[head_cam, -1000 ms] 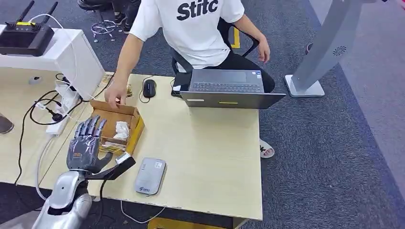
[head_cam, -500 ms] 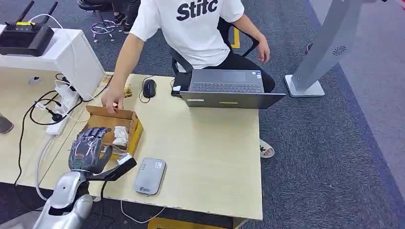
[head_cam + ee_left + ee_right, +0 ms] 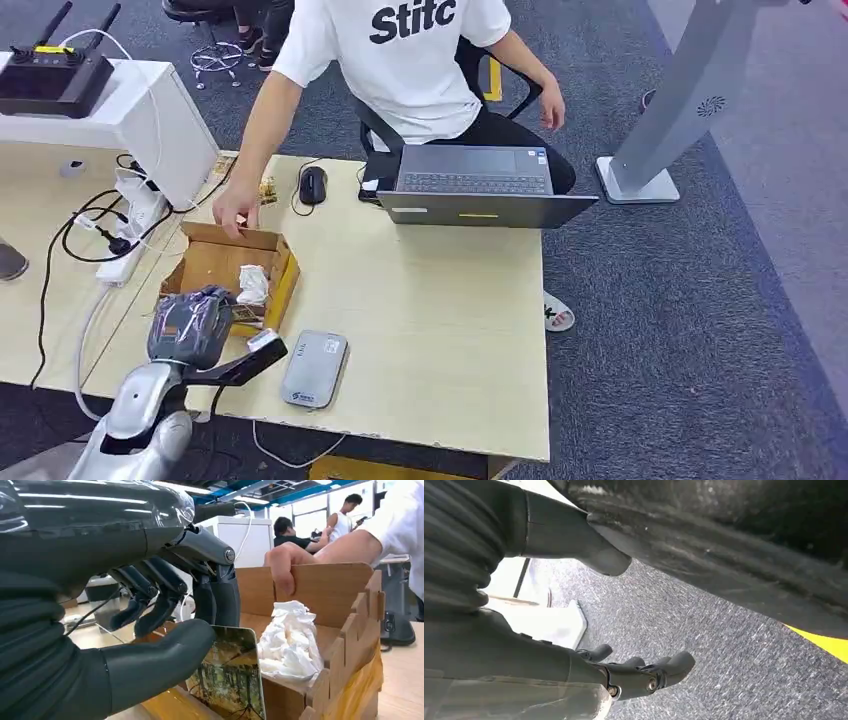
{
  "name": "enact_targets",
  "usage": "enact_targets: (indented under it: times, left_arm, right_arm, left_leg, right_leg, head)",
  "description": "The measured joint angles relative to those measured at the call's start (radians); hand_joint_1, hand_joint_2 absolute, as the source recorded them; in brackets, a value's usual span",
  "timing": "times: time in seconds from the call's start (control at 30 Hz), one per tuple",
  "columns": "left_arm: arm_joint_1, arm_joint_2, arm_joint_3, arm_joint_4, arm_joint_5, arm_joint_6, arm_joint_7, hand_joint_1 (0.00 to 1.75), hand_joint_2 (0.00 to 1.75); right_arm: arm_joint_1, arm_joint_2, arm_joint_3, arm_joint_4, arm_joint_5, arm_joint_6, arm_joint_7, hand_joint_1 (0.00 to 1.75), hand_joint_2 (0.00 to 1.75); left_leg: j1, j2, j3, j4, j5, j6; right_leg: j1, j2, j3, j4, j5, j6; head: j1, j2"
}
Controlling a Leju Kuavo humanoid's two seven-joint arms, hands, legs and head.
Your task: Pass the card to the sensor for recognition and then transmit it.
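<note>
Left hand [image 3: 190, 325] sits at the near end of the cardboard box [image 3: 268, 243] on the surface [image 3: 440, 320], fingers curled down into it. In the left wrist view the thumb [image 3: 165, 652] presses a card [image 3: 231, 680] against the fingers: card gripped, standing roughly upright inside the box, printed face toward the camera. Crumpled white tissue [image 3: 290, 640] lies in the box just beside the card. A person's hand [image 3: 237, 208] rests on the box's far wall.

Grey sensor [image 3: 314, 369] lies flat on the surface just right of the left hand, near the front edge, apart from the box. Laptop [image 3: 475, 185] and mouse [image 3: 313, 184] at the far edge.

Right hand [image 3: 644, 672] hangs over grey carpet [image 3: 724, 655], fingers loosely curled and apart, holding nothing.
</note>
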Motion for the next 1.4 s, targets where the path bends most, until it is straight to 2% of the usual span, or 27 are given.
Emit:
enact_targets:
  times: [0.2,0.27,0.3,0.6,0.83,1.07,1.4]
  left_arm:
    - [0.003,0.001,0.000,0.003,0.000,-0.002,0.000,1.55,1.75]
    - [0.003,0.001,0.000,0.005,0.000,-0.003,0.000,1.64,1.75]
    - [0.003,0.001,0.000,0.007,0.000,-0.003,0.000,1.75,1.75]
    - [0.003,0.002,-0.001,0.013,-0.026,0.035,0.015,1.75,1.75]
    - [-0.003,0.012,-0.001,0.013,-0.019,0.041,0.017,1.75,1.75]
    - [-0.028,0.047,-0.001,-0.012,-0.011,0.039,0.023,1.75,1.75]
    - [-0.029,0.058,-0.001,-0.021,-0.013,0.035,0.023,1.75,1.75]
  right_arm:
    - [0.000,0.000,0.000,0.000,0.000,0.000,0.000,0.00,1.75]
    - [0.000,0.000,0.000,0.000,-0.001,0.000,0.000,0.00,1.75]
    - [0.000,0.000,0.000,0.000,-0.001,0.000,0.000,0.00,1.75]
    - [0.000,0.000,0.000,0.000,-0.004,0.000,0.000,0.00,1.75]
    - [0.000,0.000,0.000,0.000,-0.006,-0.002,-0.001,0.00,1.75]
    - [0.001,0.000,0.000,0.000,-0.008,-0.002,-0.007,0.00,1.75]
    - [0.001,0.000,0.000,0.000,-0.009,-0.002,-0.006,0.00,1.75]
  left_leg:
    - [0.000,0.000,0.000,0.000,0.000,0.000]
    - [0.000,0.000,0.000,0.000,0.000,0.000]
    - [0.000,0.000,0.000,0.000,0.000,0.000]
    - [0.000,0.000,0.000,0.000,0.000,0.000]
    - [0.000,0.000,0.000,0.000,0.000,0.000]
    - [0.000,0.000,0.000,0.000,0.000,0.000]
    - [0.000,0.000,0.000,0.000,0.000,0.000]
  right_leg:
    - [0.000,0.000,0.000,0.000,0.000,0.000]
    - [0.000,0.000,0.000,0.000,0.000,0.000]
    - [0.000,0.000,0.000,0.000,0.000,0.000]
    - [0.000,0.000,0.000,0.000,0.000,0.000]
    - [0.000,0.000,0.000,0.000,0.000,0.000]
    - [0.000,0.000,0.000,0.000,0.000,0.000]
    - [0.000,0.000,0.000,0.000,0.000,0.000]
  head:
    - [0.000,0.000]
    - [0.000,0.000]
    - [0.000,0.000]
    - [0.000,0.000]
    - [0.000,0.000]
    - [0.000,0.000]
    - [0.000,0.000]
